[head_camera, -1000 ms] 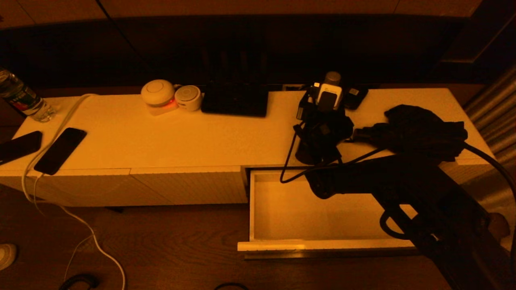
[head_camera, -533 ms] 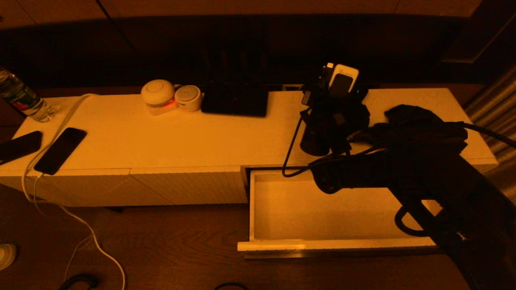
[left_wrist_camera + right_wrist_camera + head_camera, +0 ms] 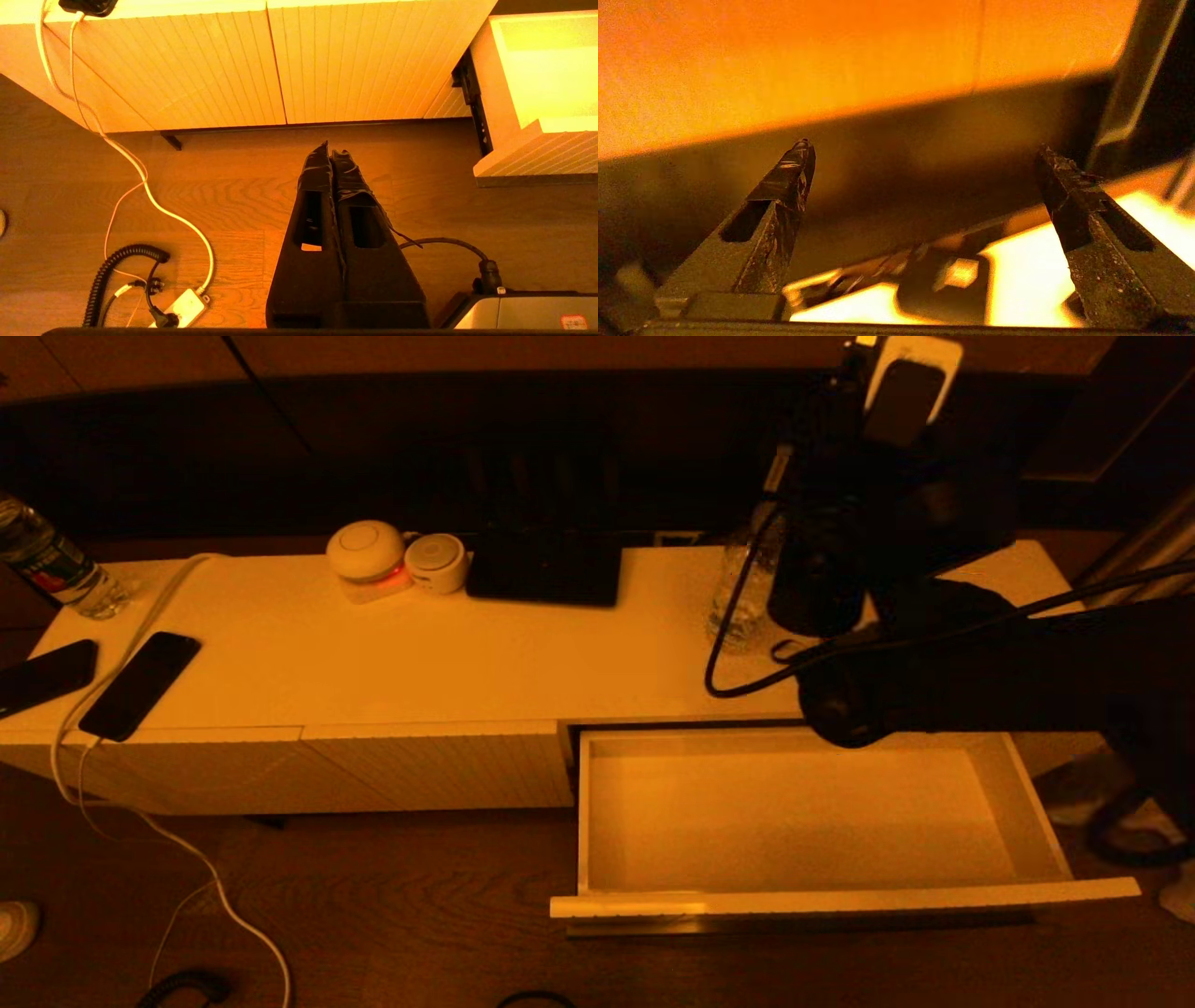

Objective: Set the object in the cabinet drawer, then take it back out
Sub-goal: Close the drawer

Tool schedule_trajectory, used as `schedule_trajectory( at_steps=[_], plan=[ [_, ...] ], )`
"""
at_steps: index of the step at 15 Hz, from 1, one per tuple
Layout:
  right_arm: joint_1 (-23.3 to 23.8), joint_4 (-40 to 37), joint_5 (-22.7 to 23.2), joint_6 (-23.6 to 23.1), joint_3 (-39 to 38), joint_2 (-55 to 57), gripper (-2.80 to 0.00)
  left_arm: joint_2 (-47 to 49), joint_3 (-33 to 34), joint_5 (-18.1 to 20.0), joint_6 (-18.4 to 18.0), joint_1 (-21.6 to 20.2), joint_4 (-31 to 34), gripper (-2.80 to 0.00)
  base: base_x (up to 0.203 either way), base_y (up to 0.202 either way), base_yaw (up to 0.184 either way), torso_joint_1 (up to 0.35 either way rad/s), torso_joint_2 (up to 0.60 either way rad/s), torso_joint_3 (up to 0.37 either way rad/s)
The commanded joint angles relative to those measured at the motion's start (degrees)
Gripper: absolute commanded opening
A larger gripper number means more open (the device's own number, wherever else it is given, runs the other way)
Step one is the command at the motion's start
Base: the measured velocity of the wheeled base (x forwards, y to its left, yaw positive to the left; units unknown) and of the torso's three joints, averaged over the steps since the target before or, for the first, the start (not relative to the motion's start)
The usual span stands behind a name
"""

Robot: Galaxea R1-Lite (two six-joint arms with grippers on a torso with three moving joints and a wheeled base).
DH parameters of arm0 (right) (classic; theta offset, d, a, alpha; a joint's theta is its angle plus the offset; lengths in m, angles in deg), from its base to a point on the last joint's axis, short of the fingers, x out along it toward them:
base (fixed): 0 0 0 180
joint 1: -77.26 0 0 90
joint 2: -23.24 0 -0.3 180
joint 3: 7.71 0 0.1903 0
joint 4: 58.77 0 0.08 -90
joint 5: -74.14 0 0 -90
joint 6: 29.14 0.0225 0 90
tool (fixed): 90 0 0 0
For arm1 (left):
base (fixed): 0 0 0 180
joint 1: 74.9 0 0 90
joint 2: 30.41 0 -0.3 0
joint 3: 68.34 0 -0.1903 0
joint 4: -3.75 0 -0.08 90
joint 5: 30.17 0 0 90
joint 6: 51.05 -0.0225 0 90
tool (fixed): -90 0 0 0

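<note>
The cabinet drawer (image 3: 803,821) stands pulled out from the right part of the long low white cabinet (image 3: 373,653), and its pale floor shows bare. On the cabinet top just behind the drawer, a clear plastic bottle (image 3: 742,593) stands upright, partly hidden by the right arm. A dark folded umbrella (image 3: 943,607) lies near it to the right. The right gripper (image 3: 924,154) is raised high above the back of the cabinet top, its fingers (image 3: 784,186) spread wide apart with nothing between them. The left gripper (image 3: 332,154) hangs low over the wooden floor (image 3: 233,196) in front of the closed ribbed panels, its fingers pressed together. Further left on the cabinet top lie two dark phones (image 3: 140,683), a white cable (image 3: 121,653), two round white devices (image 3: 366,551) and another bottle (image 3: 51,565) at the far edge.
</note>
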Motion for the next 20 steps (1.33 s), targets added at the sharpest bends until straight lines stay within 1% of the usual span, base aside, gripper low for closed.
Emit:
schedule_trajectory(
  at_steps=[1,2,3,4,5,7,9,10,12,13,14,15,17,18,19,20],
  plan=[
    [-0.23,-0.41,0.09,-3.08,-4.46,-8.53,0.00,0.00,0.00,-0.01,-0.01,0.00,0.02,-2.80,0.000,0.000,0.000,0.000,0.00,0.000],
    [-0.37,-1.72,0.41,-6.03,-7.48,-12.13,0.00,0.00,0.00,-0.01,-0.01,0.00,0.02,-2.80,0.000,0.000,0.000,0.000,0.00,0.000],
    [-0.47,-2.91,0.56,-8.29,-10.08,-14.93,-2.80,0.00,0.00,-0.01,-0.01,0.00,0.02,-2.80,0.000,0.000,0.000,0.000,0.00,0.000],
    [-0.54,-4.84,0.64,-10.13,-13.40,-18.02,-2.80,0.00,0.00,-0.01,-0.01,0.00,0.02,-2.80,0.000,0.000,0.000,0.000,0.00,0.000],
    [-0.63,-7.92,0.64,-10.73,-16.14,-20.91,-2.80,0.00,0.00,-0.01,-0.01,0.00,0.02,-2.80,0.000,0.000,0.000,0.000,0.00,0.000],
    [-0.68,-17.90,0.72,-11.17,-22.92,-28.10,-2.80,0.00,0.00,-0.01,-0.01,0.00,0.02,-2.80,0.000,0.000,0.000,0.000,0.00,0.000],
    [-0.49,-35.89,1.08,-11.16,-28.39,-34.74,-2.80,0.00,0.00,-0.01,-0.01,0.00,0.02,-2.80,0.000,0.000,0.000,0.000,0.00,0.000],
    [-0.19,-46.62,1.50,-10.63,-30.47,-37.38,-2.80,0.00,0.00,-0.01,-0.01,0.00,0.02,-2.80,0.000,0.000,0.000,0.000,0.00,0.000],
    [0.66,-65.93,3.18,-7.83,-33.70,-41.75,-2.80,0.00,0.00,-0.01,-0.01,0.00,0.02,-2.80,0.000,0.000,0.000,0.000,0.00,0.000],
    [0.87,-74.41,5.20,-6.12,-34.76,-43.55,-2.80,0.00,0.00,-0.01,-0.01,0.00,0.02,-2.80,0.000,0.000,0.000,0.000,0.00,0.000],
    [0.99,-82.51,8.07,-4.59,-35.76,-45.33,-2.80,0.00,0.00,-0.01,-0.01,0.00,0.02,-2.80,0.000,0.000,0.000,0.000,0.00,0.000],
    [1.16,-89.32,13.34,-3.98,-36.72,-46.87,-2.80,0.00,0.00,-0.01,-0.01,0.00,0.02,-2.80,0.000,0.000,0.000,0.000,0.00,0.000],
    [2.82,-104.09,28.57,-4.11,-38.53,-49.29,-2.80,0.00,0.00,-0.01,-0.01,0.00,0.02,-2.80,0.000,0.000,0.000,0.000,0.00,0.000],
    [4.26,-109.66,34.47,-4.66,-39.02,-49.64,-2.80,0.00,0.00,-0.01,-0.01,0.00,0.02,-2.80,0.000,0.000,0.000,0.000,0.00,0.000],
    [5.29,-113.12,38.80,-5.14,-39.39,-49.45,-2.80,0.00,0.00,-0.01,-0.01,0.00,0.02,-2.80,0.000,0.000,0.000,0.000,0.00,0.000],
    [5.52,-115.26,41.95,-5.39,-40.28,-47.80,-2.80,0.00,0.00,-0.01,-0.01,0.00,0.02,-2.80,0.000,0.000,0.000,0.000,0.00,0.000]
  ],
)
